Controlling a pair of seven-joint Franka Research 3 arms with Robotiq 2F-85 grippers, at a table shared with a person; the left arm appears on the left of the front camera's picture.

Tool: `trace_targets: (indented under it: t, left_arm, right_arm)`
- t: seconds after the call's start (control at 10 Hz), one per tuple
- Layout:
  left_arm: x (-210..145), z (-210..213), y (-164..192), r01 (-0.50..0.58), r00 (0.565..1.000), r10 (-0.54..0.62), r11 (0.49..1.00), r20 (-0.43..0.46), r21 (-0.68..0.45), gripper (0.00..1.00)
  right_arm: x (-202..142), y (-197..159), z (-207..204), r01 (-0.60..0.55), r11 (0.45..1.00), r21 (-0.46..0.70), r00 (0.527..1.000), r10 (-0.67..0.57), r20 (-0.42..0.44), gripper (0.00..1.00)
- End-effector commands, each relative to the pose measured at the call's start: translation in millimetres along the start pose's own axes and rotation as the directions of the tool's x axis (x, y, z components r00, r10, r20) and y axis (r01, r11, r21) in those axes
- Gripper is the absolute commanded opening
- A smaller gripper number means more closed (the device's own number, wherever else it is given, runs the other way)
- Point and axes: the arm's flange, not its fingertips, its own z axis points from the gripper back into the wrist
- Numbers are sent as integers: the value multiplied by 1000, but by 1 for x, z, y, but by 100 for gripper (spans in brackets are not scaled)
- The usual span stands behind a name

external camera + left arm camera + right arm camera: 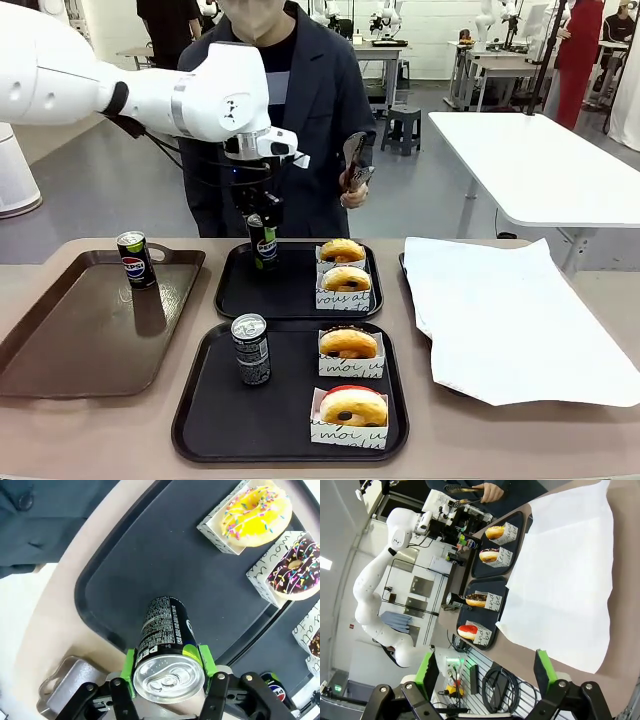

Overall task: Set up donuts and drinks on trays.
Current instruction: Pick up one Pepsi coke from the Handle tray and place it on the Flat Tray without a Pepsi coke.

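My left gripper (262, 228) is shut on a black Pepsi can (263, 243), held upright at the back-left of the far black tray (240, 295). I cannot tell whether the can touches the tray floor. In the left wrist view the green pads (131, 666) clamp the can (165, 635) just under its silver top. Two sleeved donuts (345, 265) sit on that tray's right side. On the near black tray (210, 420) stand a grey patterned can (251, 349) and two more donuts (349, 375). My right gripper (486, 672) is open with nothing between its fingers, off the table's right side.
A long brown tray (70, 330) at the left holds another Pepsi can (135, 259). A white paper sheet (510, 320) covers the right of the table. The person stands behind the far tray, one hand (352, 185) holding tongs.
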Motion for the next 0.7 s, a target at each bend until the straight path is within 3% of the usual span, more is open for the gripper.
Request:
trace_targets:
  t: [0.0, 0.5, 0.6]
  left_arm:
    - [1, -4, -4, 3, 1000, -3, 1000, -18, 18, 59]
    - [-9, -25, -19, 49, 998, -50, 999, -46, -8, 59]
    - [-11, -25, -21, 47, 998, -48, 999, -46, -17, 77]
  right_arm:
    - [2, 0, -1, -17, 1000, 25, 999, 16, 29, 100]
    - [2, 0, -1, -17, 1000, 25, 999, 16, 29, 100]
    - [2, 0, -1, -17, 1000, 25, 999, 16, 29, 100]
